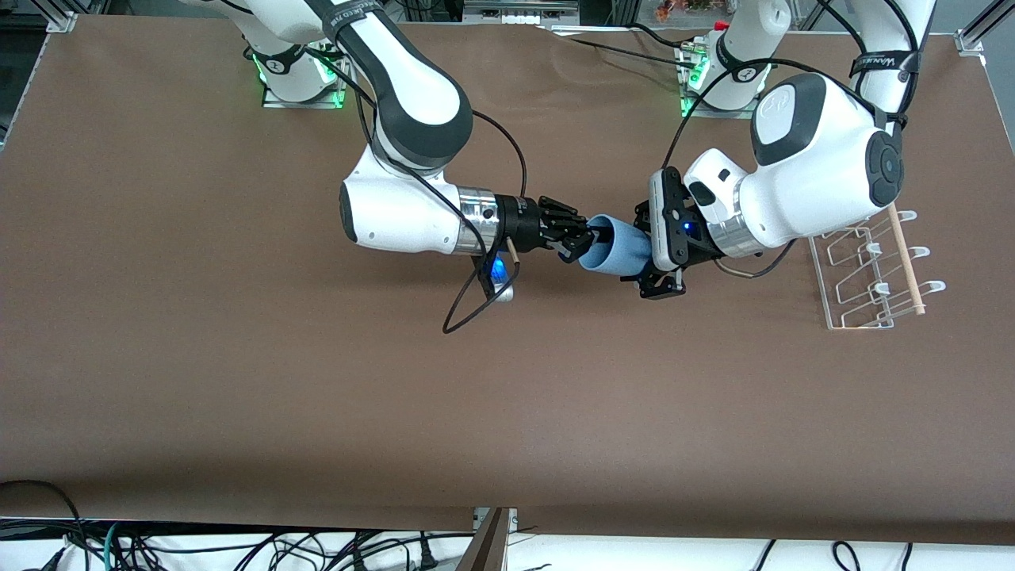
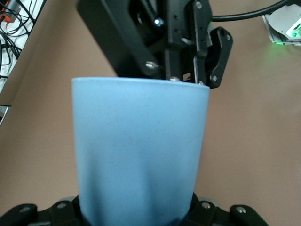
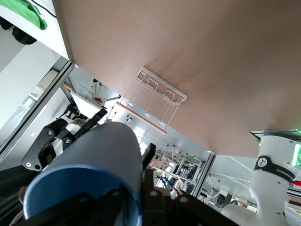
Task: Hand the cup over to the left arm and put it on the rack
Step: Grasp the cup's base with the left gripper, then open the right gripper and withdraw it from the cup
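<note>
The light-blue cup point(image 1: 618, 247) is held on its side in the air over the middle of the table, between both grippers. My right gripper point(image 1: 583, 240) is shut on its rim, with one finger inside the mouth and one outside point(image 3: 141, 197). My left gripper point(image 1: 652, 252) is open, its jaws standing on either side of the cup's narrow base with a small gap. In the left wrist view the cup point(image 2: 138, 150) fills the middle, with the right gripper point(image 2: 188, 61) at its rim. The rack point(image 1: 868, 270), with its wooden dowel point(image 1: 908, 262), stands at the left arm's end of the table.
The brown table point(image 1: 238, 381) carries only the rack. The rack point(image 3: 157, 96) also shows in the right wrist view, past the cup point(image 3: 103, 155). Black cables hang from the right arm's wrist point(image 1: 476, 301) close above the table.
</note>
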